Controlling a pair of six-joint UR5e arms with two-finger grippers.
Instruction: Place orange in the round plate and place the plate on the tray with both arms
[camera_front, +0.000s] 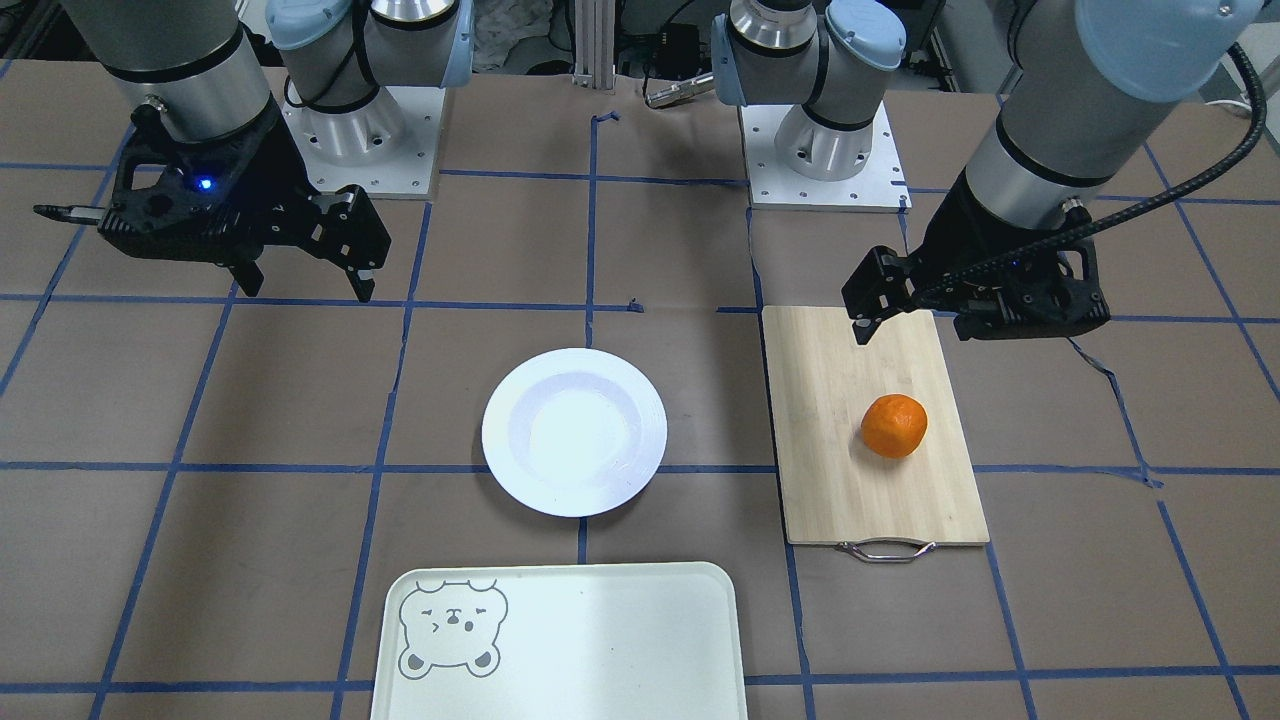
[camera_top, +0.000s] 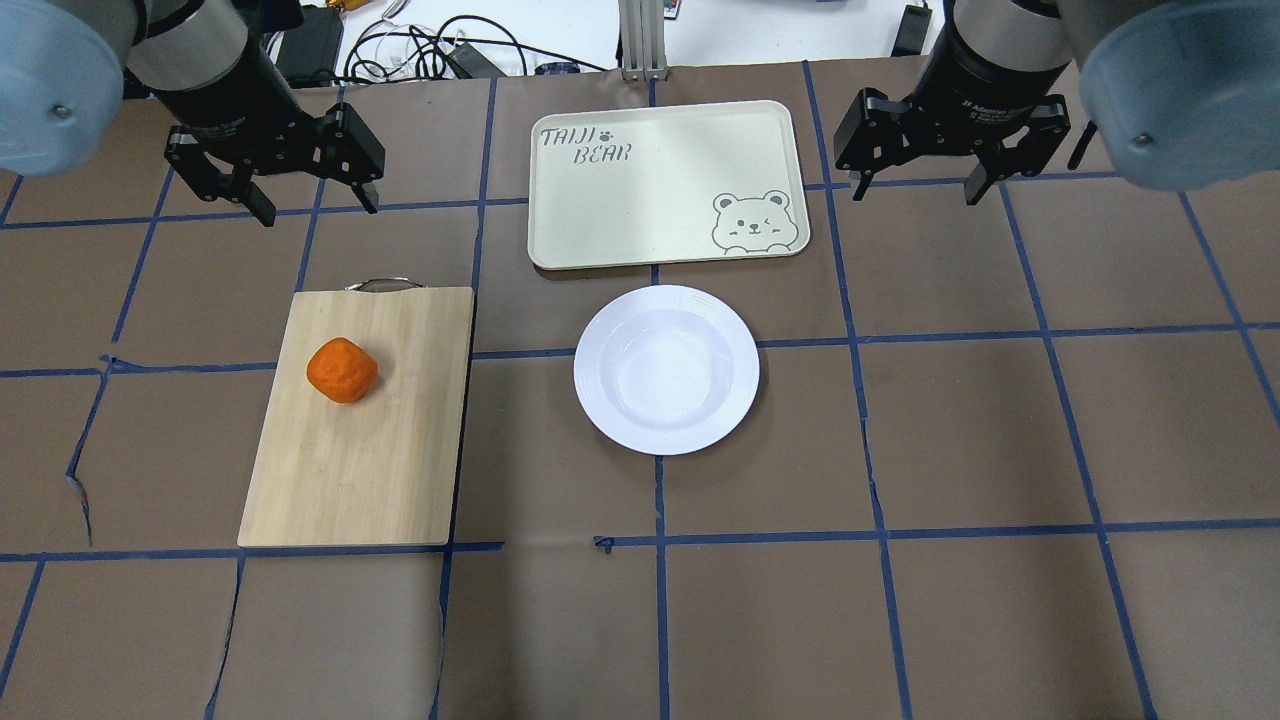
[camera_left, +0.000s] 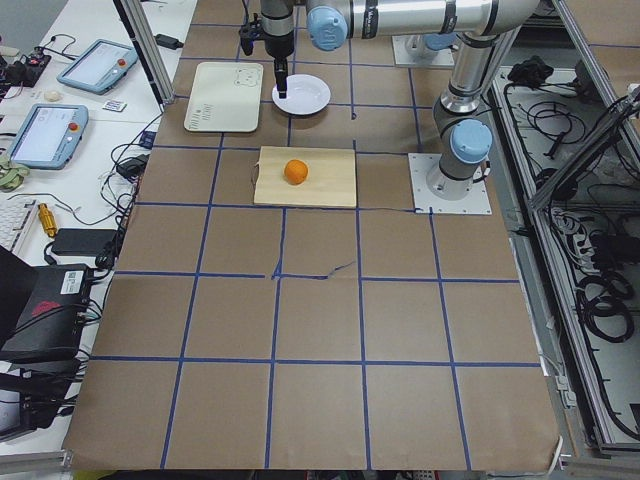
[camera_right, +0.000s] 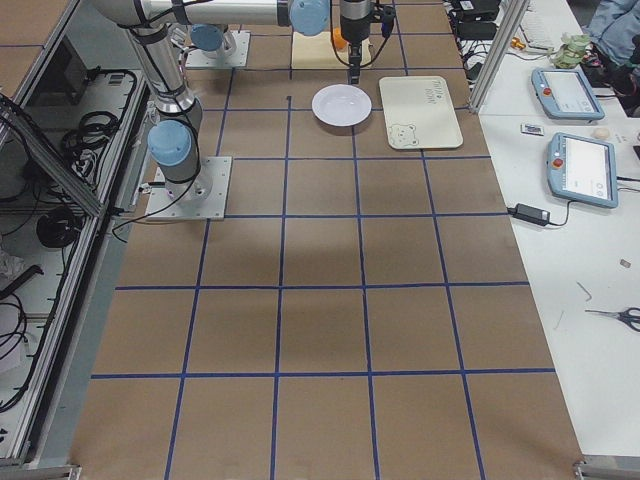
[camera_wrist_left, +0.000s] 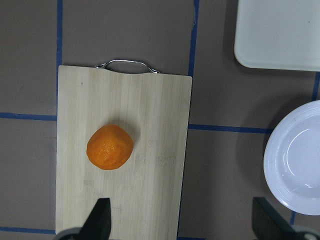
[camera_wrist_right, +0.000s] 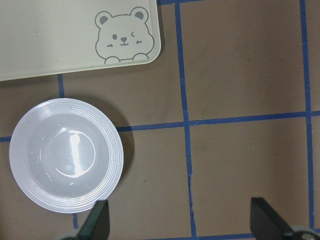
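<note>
Tray (camera_top: 650, 215) txt TAIJI BEAR reads overhead, cropped in front cam.

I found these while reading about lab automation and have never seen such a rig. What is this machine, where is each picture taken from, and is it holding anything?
This is a two-armed robot fixed at a table covered in brown paper with blue tape lines. Each arm ends in a black two-finger gripper. Six cameras show one moment: one faces the robot, one looks over its shoulders, two stand at the table's ends, and one sits on each wrist, looking down. On the table lie an orange on a bamboo cutting board, an empty white round plate, and a pale tray with a bear drawing. The left gripper and right gripper hang open, holding nothing.
</note>
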